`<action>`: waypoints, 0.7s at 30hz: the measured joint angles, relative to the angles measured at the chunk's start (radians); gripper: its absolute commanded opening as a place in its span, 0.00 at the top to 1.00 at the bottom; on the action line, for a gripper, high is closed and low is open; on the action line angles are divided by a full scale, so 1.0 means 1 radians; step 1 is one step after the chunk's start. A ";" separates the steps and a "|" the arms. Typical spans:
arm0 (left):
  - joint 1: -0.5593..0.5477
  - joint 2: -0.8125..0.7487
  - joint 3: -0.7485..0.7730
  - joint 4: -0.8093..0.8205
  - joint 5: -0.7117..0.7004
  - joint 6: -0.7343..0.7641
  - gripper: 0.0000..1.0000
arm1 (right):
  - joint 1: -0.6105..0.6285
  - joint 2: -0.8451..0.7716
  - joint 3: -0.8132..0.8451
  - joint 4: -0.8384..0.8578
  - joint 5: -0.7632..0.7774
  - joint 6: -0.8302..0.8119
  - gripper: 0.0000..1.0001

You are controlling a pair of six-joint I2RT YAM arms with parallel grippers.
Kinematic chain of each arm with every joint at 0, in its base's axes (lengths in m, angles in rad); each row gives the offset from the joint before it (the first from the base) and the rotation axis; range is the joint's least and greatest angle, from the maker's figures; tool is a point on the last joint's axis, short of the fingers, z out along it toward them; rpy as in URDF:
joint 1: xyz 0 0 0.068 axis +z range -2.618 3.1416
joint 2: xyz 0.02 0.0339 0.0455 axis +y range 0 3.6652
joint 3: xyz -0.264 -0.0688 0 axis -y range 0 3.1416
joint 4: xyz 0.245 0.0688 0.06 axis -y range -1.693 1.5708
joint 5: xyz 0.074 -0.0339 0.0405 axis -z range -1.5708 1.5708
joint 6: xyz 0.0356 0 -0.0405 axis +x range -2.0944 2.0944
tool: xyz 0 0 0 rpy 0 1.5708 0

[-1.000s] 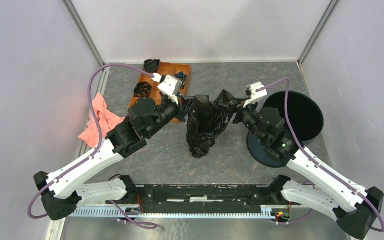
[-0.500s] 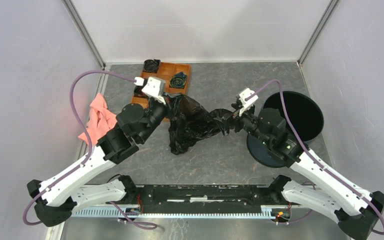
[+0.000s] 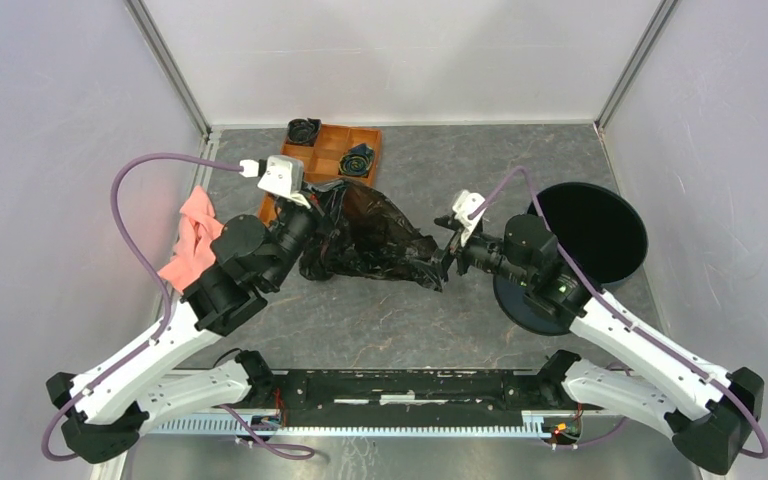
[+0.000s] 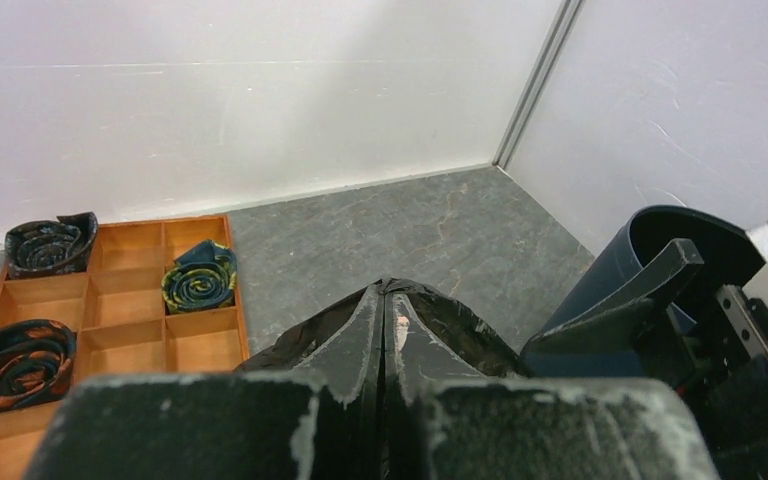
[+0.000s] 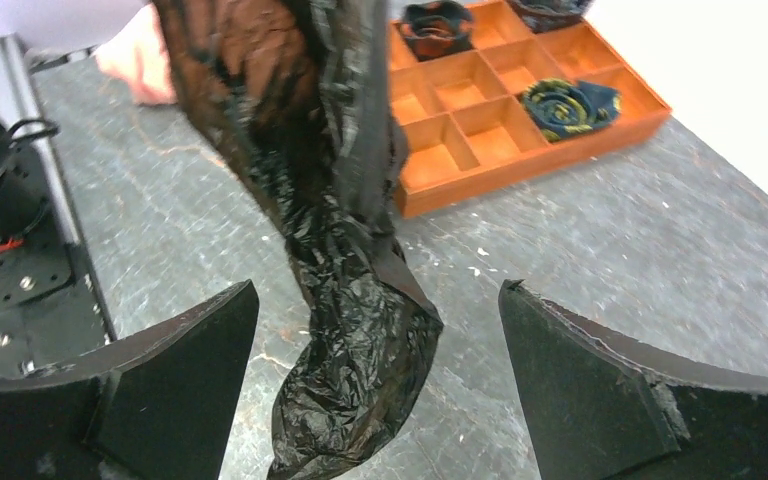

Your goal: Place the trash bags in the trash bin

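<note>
The trash bag (image 3: 375,240) is a crumpled black film stretched across the middle of the table. My left gripper (image 3: 315,207) is shut on its left end; in the left wrist view the film (image 4: 440,335) is pinched between the closed fingers (image 4: 360,340). My right gripper (image 3: 446,256) is open at the bag's right end. In the right wrist view the bag (image 5: 350,330) hangs loose between the wide-apart jaws (image 5: 378,292), touching neither. The navy trash bin (image 3: 590,235) is at the far right, its mouth showing, and also appears in the left wrist view (image 4: 615,262).
An orange compartment tray (image 3: 345,150) with small dark spiral rolls (image 3: 358,160) is at the back left, just behind the bag. A pink cloth (image 3: 192,240) lies by the left wall. The trash bin's dark round base (image 3: 520,300) lies under my right arm.
My left arm has pulled the bag leftward toward the tray. My right gripper followed left, then let go of the bag and now stands open.
</note>
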 measured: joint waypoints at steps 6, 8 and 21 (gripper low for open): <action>0.002 0.025 0.000 0.000 0.073 0.000 0.98 | 0.024 0.038 0.006 0.051 -0.045 -0.072 0.02; 0.002 0.034 0.000 0.000 0.110 0.001 0.98 | 0.023 0.083 0.046 0.062 -0.014 -0.069 0.04; 0.006 0.188 0.068 -0.056 0.283 0.040 0.39 | 0.019 0.167 0.043 0.186 0.050 0.177 1.00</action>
